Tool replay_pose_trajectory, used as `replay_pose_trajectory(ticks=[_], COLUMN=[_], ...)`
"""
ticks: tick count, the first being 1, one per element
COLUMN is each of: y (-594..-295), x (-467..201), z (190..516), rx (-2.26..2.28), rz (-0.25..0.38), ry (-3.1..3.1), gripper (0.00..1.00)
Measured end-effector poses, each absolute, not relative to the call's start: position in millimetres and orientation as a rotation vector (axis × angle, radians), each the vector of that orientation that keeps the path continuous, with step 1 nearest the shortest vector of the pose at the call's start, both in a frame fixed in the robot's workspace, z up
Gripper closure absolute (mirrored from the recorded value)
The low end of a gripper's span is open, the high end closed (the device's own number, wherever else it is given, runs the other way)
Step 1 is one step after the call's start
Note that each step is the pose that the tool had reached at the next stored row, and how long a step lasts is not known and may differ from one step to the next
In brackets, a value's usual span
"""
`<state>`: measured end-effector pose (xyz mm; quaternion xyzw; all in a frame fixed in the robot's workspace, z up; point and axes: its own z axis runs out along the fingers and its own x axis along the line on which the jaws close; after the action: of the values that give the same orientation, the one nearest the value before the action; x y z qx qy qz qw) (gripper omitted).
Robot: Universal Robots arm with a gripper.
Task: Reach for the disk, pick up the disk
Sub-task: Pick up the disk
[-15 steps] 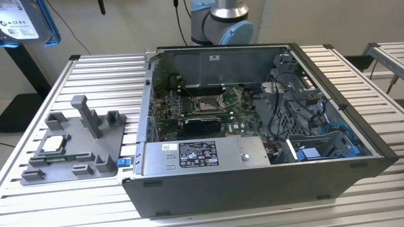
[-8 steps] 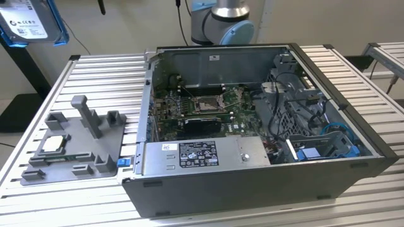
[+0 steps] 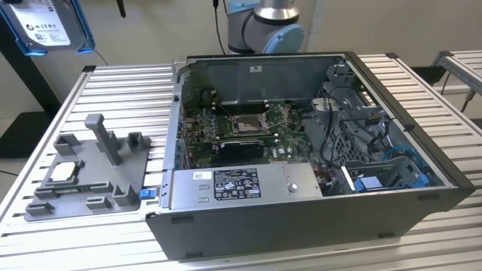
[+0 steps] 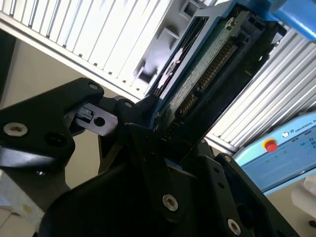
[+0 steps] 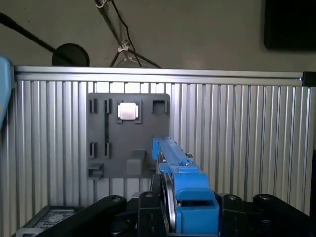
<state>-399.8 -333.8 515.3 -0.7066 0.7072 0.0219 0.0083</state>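
The disk (image 3: 47,27), a silver-grey drive with a white label in a bright blue bracket, hangs in the air at the exterior view's upper left, well above the slatted table. In the first wrist view the disk (image 5: 183,195) shows edge-on, and my gripper (image 5: 185,215) is shut on it with a black finger on each side. In the second wrist view the disk (image 4: 207,66) shows its circuit-board side and connector, and my gripper (image 4: 170,133) clamps its lower end.
An open computer case (image 3: 421,195) stands mid-table, with a boxy silver power supply (image 3: 241,185) at its front. A grey fixture plate (image 3: 90,169) holding a small square chip (image 3: 64,172) lies on the exterior view's left. The arm's base (image 3: 265,25) is behind the case.
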Motion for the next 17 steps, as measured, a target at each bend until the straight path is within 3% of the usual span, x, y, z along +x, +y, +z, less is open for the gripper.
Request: replay_pose_trajectory(ticks=[17], y=[-334], x=[-354], z=[515], rx=[-2.209], rz=[0.07], ry=[2.211], gripper=[1.0])
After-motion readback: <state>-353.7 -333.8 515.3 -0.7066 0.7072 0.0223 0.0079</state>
